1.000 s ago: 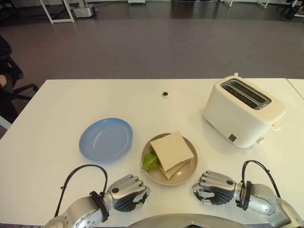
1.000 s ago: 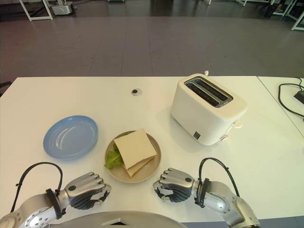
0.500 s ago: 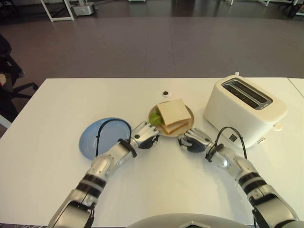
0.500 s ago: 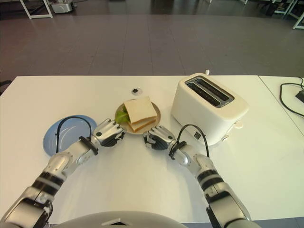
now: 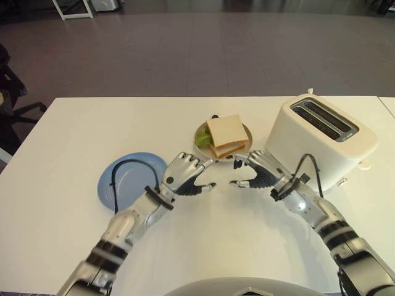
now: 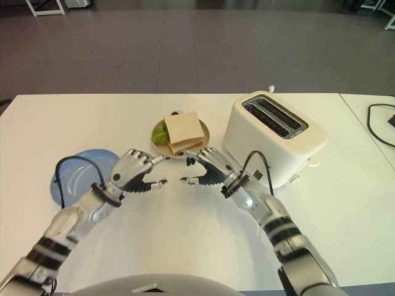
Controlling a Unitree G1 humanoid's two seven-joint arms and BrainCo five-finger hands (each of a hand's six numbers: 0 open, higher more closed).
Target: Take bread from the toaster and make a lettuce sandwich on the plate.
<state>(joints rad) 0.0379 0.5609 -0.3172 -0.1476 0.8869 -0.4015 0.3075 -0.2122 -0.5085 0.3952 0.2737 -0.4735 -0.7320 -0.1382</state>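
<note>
Near the middle of the frame, just above both hands, the sandwich [image 5: 226, 129] sits on the tan plate [image 5: 249, 135], with lettuce [image 5: 202, 139] poking out at its left side. The toaster [image 5: 318, 145] stands just right of it, and its slots look empty. The left hand [image 5: 184, 176] and right hand [image 5: 258, 172] lie low over the table [image 5: 74, 135], fingers spread and gripping nothing, thumbs pointing at each other across a small gap, fingertips close to the plate's near rim.

The build looks finished, so the main risk is a stray nudge. Either hand sliding up the frame could shove the plate toward the table's far edge or against the toaster. The top slice lies askew on the lower one, so a knock could slide it off and drag the lettuce with it. The left arm's cable loops over the blue plate [image 5: 133, 184] and could snag it.

At its right edge, the right eye view takes in a dark cable [image 6: 372, 108] on the neighbouring table. The left eye view takes in a dark chair [image 5: 15, 111] at its left edge.
</note>
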